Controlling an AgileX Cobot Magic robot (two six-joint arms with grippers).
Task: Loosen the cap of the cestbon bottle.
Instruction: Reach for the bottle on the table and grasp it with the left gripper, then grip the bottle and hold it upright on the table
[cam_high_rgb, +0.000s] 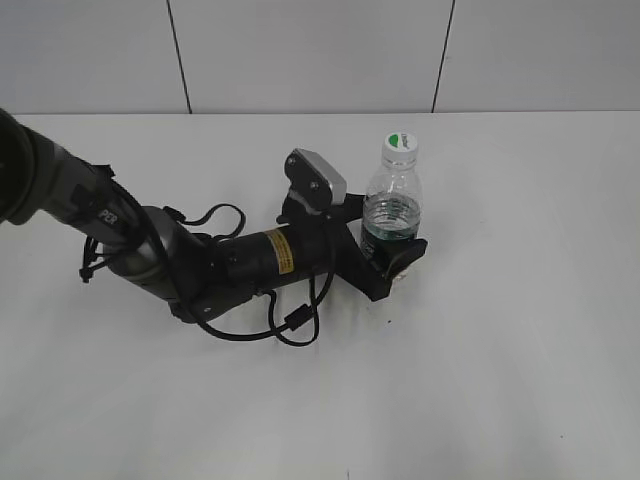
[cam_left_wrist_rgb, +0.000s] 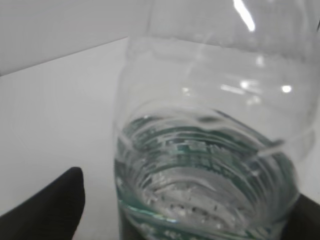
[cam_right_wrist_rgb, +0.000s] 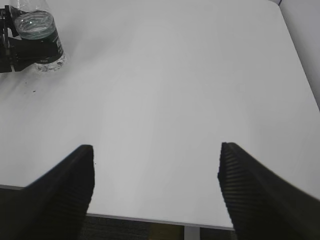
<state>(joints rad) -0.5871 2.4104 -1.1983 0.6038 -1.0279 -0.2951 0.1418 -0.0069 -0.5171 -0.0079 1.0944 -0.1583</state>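
The cestbon bottle (cam_high_rgb: 392, 200) stands upright on the white table (cam_high_rgb: 520, 330), clear with a dark green label band and some water inside. Its white cap (cam_high_rgb: 401, 141) with a green patch is on the neck. My left gripper (cam_high_rgb: 395, 243) lies low with its fingers on either side of the bottle's lower part. In the left wrist view the bottle (cam_left_wrist_rgb: 210, 150) fills the frame between the fingers (cam_left_wrist_rgb: 190, 210), and table shows between the left finger and the bottle. My right gripper (cam_right_wrist_rgb: 155, 170) is open and empty, far from the bottle (cam_right_wrist_rgb: 37, 30).
The left arm (cam_high_rgb: 150, 250) with its cables lies across the left of the table. The table's near edge (cam_right_wrist_rgb: 150, 219) is just below the right gripper. A grey panelled wall (cam_high_rgb: 300, 50) stands behind the table.
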